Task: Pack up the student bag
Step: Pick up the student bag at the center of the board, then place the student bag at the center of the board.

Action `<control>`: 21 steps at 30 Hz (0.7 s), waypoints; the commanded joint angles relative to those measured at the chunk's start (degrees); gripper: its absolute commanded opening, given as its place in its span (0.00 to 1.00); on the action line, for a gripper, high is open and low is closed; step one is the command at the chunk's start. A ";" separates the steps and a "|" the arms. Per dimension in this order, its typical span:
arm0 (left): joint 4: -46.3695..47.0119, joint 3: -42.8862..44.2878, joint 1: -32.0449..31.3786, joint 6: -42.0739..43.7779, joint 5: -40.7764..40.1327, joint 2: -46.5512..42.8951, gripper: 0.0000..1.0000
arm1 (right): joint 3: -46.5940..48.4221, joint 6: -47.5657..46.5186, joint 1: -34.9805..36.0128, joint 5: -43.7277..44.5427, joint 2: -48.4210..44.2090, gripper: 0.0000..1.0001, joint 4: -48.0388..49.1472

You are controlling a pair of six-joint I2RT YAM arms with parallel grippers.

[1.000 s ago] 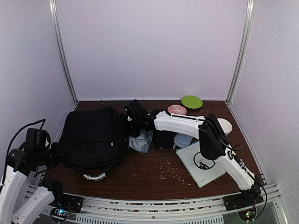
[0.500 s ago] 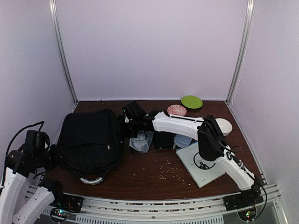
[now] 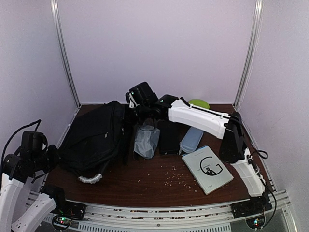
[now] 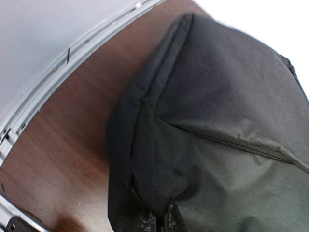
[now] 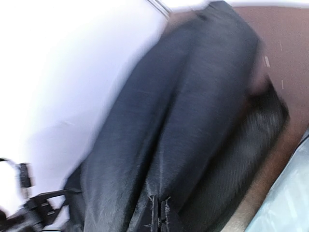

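The student bag (image 3: 96,137), large, black and soft, lies at the left of the table with its silvery-grey handle (image 3: 90,178) toward the near edge. Its right side is pulled up off the table. My right gripper (image 3: 134,107) is shut on that raised right edge; in the right wrist view its tips (image 5: 159,212) pinch a fold of the bag's fabric (image 5: 193,121). My left gripper (image 3: 54,157) is shut on the bag's near-left corner, and in the left wrist view its tips (image 4: 161,223) clamp the black cloth (image 4: 217,121).
A grey pouch (image 3: 146,140), a flat black case (image 3: 169,137) and a pale blue case (image 3: 191,139) lie right of the bag. A grey book (image 3: 207,169) sits near the front right. A green plate (image 3: 199,102) peeks out behind the right arm. Crumbs dot the wood.
My right gripper shut on the bag's right edge and rose, tilting that side of the bag up. The left gripper kept its hold on the corner.
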 commanded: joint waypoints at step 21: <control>66.22 1.45 -0.43 15.01 21.10 36.84 0.00 | -65.73 -6.73 7.45 18.70 -50.79 0.00 23.46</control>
